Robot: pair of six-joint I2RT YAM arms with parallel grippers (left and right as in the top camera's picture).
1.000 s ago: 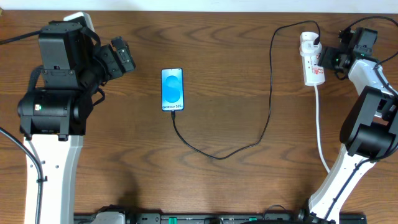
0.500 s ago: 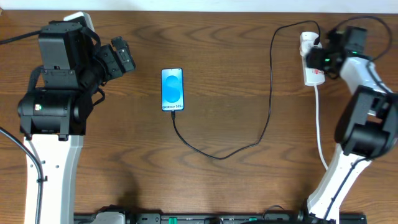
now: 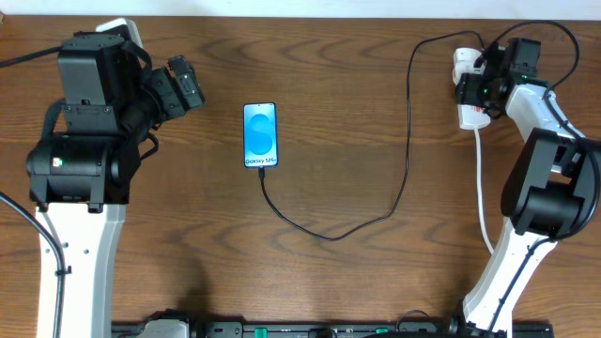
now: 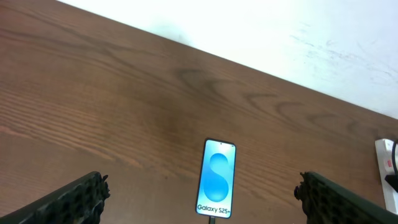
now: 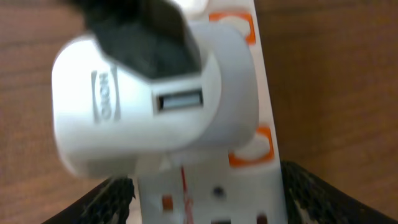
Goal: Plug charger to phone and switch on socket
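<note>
Wooden table [image 3: 357,141]: left tool [image 4: 202,182] spread wide; right tool [image 5: 208,180] apart, astride socket [image 3: 473,118] by far edge.

phone [image 3: 260,135]: on table [image 3: 347,282], ten o'clock of centre.
socket [image 3: 472,117]: on table, two o'clock of centre.
charger [image 3: 407,141]: from phone's six o'clock end to socket's twelve o'clock end.
my right gripper [image 5: 211,196]: astride socket.
my left gripper [image 3: 192,84]: nine o'clock of phone.

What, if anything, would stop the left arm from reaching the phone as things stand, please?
Probably nothing, so yes. The left gripper is open, facing the phone, with only bare table between them. The charger trails off from the phone's bottom edge, away from that approach.
</note>
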